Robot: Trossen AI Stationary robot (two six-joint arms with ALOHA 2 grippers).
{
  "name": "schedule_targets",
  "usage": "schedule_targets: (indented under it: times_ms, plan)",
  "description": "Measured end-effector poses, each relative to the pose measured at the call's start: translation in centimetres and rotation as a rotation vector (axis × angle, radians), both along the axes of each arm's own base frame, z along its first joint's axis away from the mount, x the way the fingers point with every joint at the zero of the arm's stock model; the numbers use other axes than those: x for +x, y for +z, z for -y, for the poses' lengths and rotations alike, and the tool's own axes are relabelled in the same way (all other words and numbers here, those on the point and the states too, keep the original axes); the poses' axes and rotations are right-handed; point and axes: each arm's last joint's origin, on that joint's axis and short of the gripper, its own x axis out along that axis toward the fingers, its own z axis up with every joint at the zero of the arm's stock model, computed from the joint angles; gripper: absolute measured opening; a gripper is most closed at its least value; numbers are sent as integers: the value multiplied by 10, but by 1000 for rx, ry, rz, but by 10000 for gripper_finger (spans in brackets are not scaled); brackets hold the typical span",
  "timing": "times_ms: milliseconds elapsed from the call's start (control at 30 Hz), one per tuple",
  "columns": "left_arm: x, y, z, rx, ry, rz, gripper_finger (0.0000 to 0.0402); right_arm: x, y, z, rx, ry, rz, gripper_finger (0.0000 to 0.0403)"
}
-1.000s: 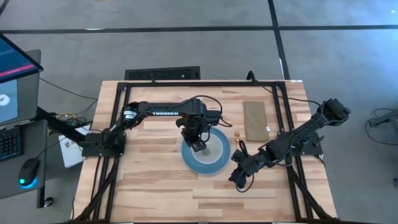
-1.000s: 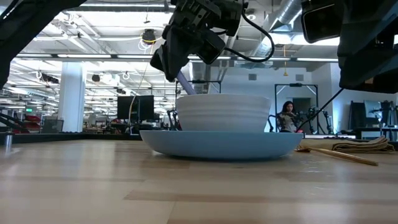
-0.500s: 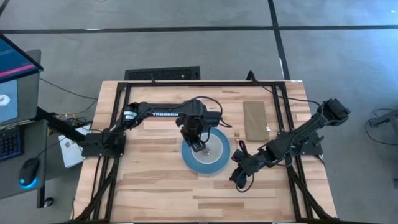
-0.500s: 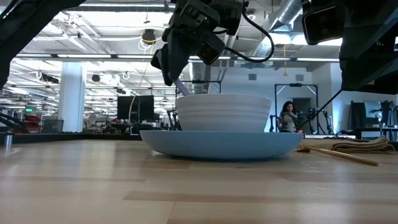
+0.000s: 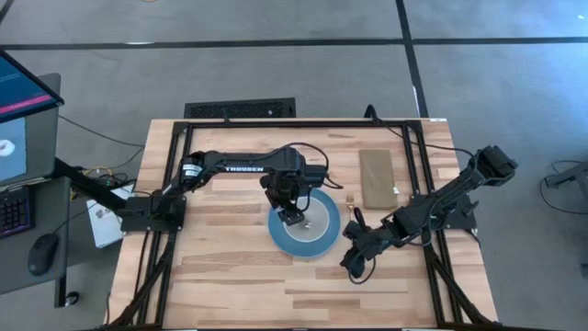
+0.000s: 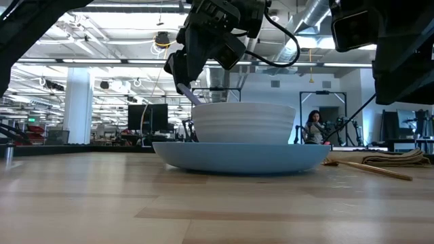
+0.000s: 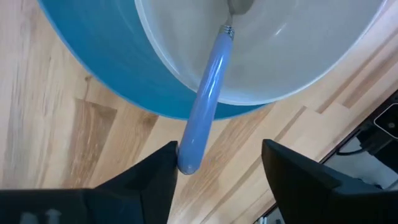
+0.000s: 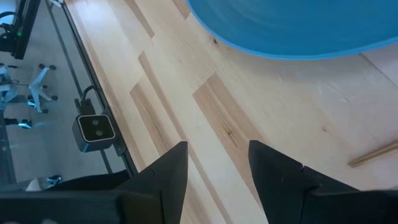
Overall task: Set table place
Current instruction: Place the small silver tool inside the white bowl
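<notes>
The blue plate (image 5: 302, 229) sits near the middle of the wooden surface (image 5: 220, 276), carrying a white bowl (image 6: 243, 123). The left end effector (image 5: 289, 212) hovers over the bowl's rim, fingers spread wide — a blue-handled spoon (image 7: 203, 112) leans against the rim with its metal end inside the bowl, the handle tip touching one finger (image 7: 155, 180). The right end effector (image 5: 355, 262) waits just beside the plate, fingers parted, holding nothing. Beyond the plate lies an olive pad (image 5: 377, 178), a gold fork (image 6: 369, 169) beside it.
</notes>
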Motion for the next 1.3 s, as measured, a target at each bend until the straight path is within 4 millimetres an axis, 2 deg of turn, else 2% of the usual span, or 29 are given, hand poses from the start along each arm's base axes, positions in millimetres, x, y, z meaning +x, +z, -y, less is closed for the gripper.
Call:
schedule_targets:
  times_ms: [300,600,733,833,967,1133,1300]
  plan:
    - [0,0,-4,49,0,-3,224,-1,-1,0,-5,0,-10,191]
    - [-1,-1,-19,98,33,-10,224,-2,-2,1,-16,0,-29,193]
    - [-6,6,-32,201,39,1,224,-2,-2,2,-30,-10,-21,192]
    - [-18,30,-42,301,46,51,224,-1,1,8,-80,-27,5,193]
    - [-44,75,-46,432,66,156,224,-3,18,27,-162,-75,80,194]
    - [-100,148,-38,721,134,329,224,-19,68,64,-403,-124,364,189]
    - [-168,212,-19,1058,250,546,224,-58,118,107,-739,-314,565,184]
